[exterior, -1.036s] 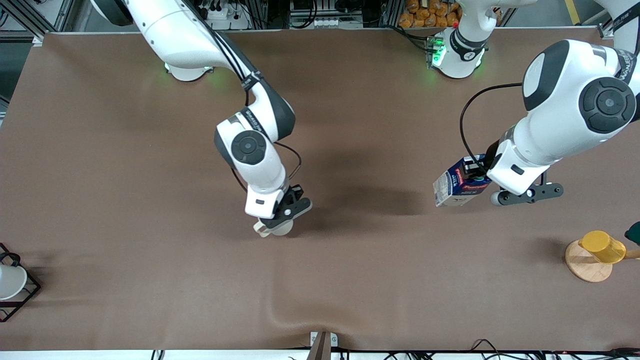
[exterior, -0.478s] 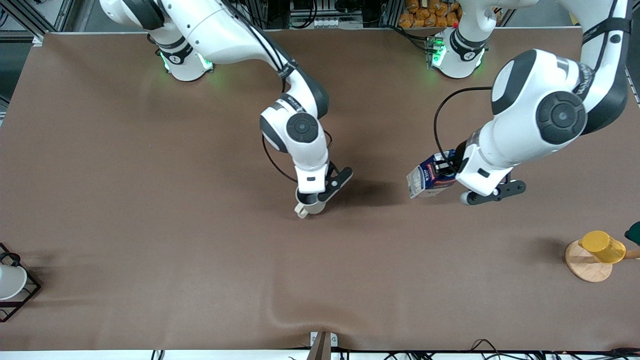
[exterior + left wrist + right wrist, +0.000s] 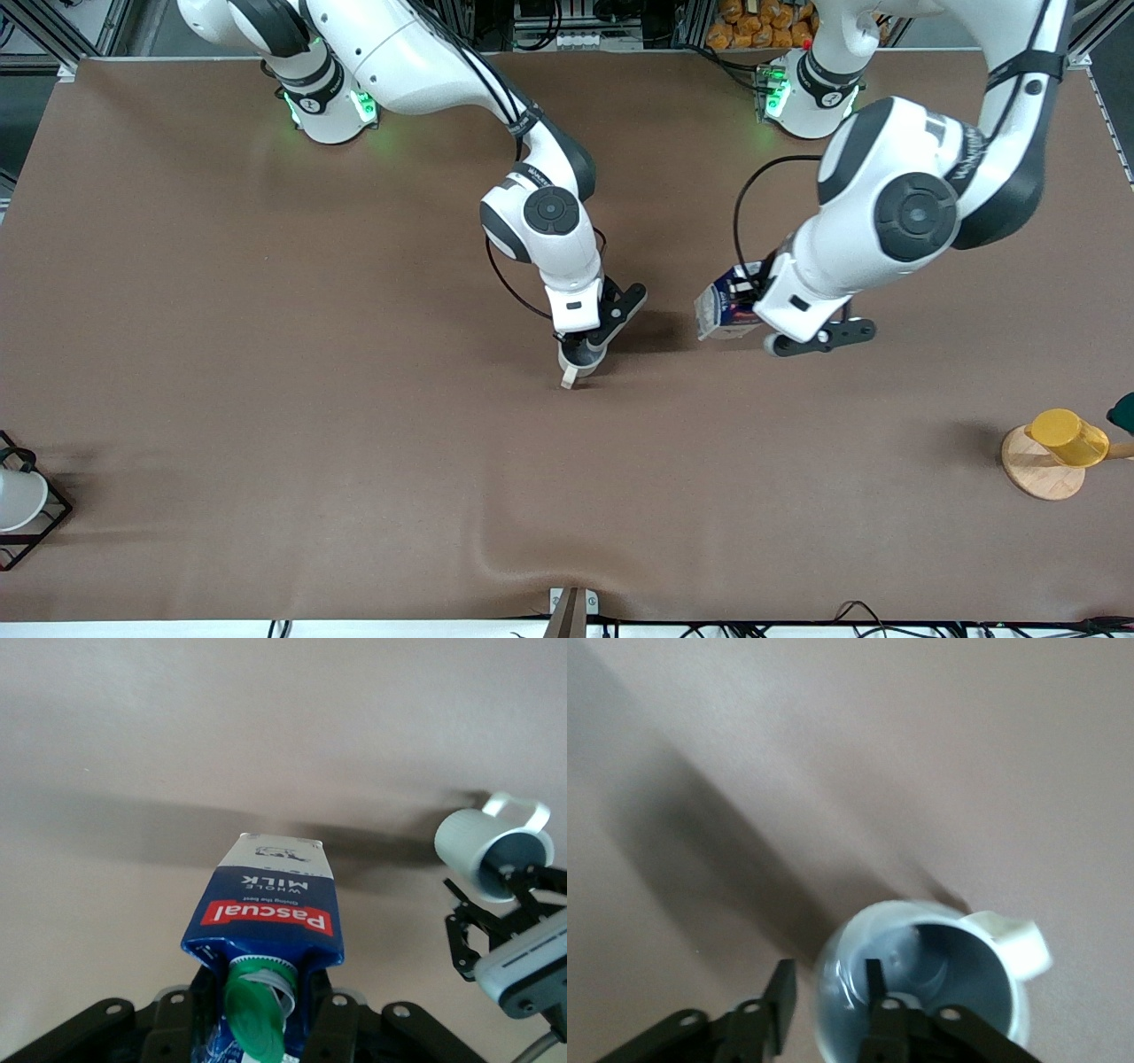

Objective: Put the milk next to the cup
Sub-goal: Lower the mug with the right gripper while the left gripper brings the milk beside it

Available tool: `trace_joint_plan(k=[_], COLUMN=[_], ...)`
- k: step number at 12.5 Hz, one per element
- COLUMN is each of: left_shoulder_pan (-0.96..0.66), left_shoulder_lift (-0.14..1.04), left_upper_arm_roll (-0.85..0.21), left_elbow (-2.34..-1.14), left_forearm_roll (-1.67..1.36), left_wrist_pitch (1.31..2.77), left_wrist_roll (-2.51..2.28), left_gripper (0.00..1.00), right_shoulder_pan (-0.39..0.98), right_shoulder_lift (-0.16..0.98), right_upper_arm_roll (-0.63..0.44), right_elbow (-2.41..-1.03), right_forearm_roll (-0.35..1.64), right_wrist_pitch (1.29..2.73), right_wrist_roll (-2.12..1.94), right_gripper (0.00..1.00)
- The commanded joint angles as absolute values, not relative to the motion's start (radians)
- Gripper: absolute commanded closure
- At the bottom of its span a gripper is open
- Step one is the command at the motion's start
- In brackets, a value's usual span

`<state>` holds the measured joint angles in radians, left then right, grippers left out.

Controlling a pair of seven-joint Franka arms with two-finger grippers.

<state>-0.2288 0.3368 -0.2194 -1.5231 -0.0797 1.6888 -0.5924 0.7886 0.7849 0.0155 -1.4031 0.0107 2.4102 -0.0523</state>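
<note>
The cup point(image 3: 581, 361), pale grey-beige with a small whitish handle, stands on the brown cloth near the middle of the table. My right gripper point(image 3: 580, 344) is down over its rim. In the right wrist view the right gripper point(image 3: 828, 985) is open. One finger is inside the cup point(image 3: 950, 967) and the other stands clear outside the wall. My left gripper point(image 3: 753, 299) is shut on the gable top of the milk point(image 3: 719, 310), a dark-blue carton held tilted over the cloth beside the cup, toward the left arm's end. The left wrist view shows the milk point(image 3: 266, 904) with its green cap, the left gripper point(image 3: 262, 1020) and the cup point(image 3: 474, 843).
A yellow cup point(image 3: 1067, 436) sits on a wooden disc point(image 3: 1038, 474) at the left arm's end, with a dark green thing point(image 3: 1123, 412) at the edge. A white object in a black wire stand point(image 3: 19, 501) is at the right arm's end. The cloth has a fold point(image 3: 532, 556) by the front edge.
Both arms have swung toward the middle of the table. The right gripper brought the cup along and has opened off its wall. The left gripper carried the milk closer to the cup.
</note>
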Motion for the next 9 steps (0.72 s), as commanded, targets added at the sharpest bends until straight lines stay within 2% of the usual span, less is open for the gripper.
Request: trace_joint_plan(k=[1, 2, 5, 7, 9], left_shoulder_pan=[-0.261, -0.281, -0.340, -0.400, -0.452], left_shoulder_lift=[0.356, 0.359, 0.373, 0.399, 0.422], left_upper_arm_roll=[-0.215, -0.215, -0.215, -0.213, -0.212], left_elbow=[-1.516, -1.516, -1.516, -1.516, -1.514], left_forearm_roll=[-0.084, -0.084, -0.086, -0.084, -0.083], left_wrist_pitch=[1.693, 1.698, 1.738, 1.776, 1.821], left_wrist_roll=[-0.612, -0.612, -0.685, -0.747, -0.832], left_gripper=[0.58, 0.58, 0.58, 0.58, 0.57], right_shoulder_pan=[0.793, 0.787, 0.761, 0.689, 0.585], right_shoulder_lift=[0.766, 0.726, 0.609, 0.540, 0.465], right_upper_arm_roll=[0.002, 0.002, -0.009, -0.012, -0.012], right_elbow=[-1.379, -1.387, -1.394, -1.428, -1.503], right_forearm_roll=[0.011, 0.012, 0.009, 0.006, 0.008], right_wrist_pitch=[2.399, 2.381, 2.210, 2.117, 2.092], right_wrist_roll=[-0.046, -0.046, 0.027, 0.055, 0.048], right_gripper=[0.00, 0.00, 0.00, 0.00, 0.00])
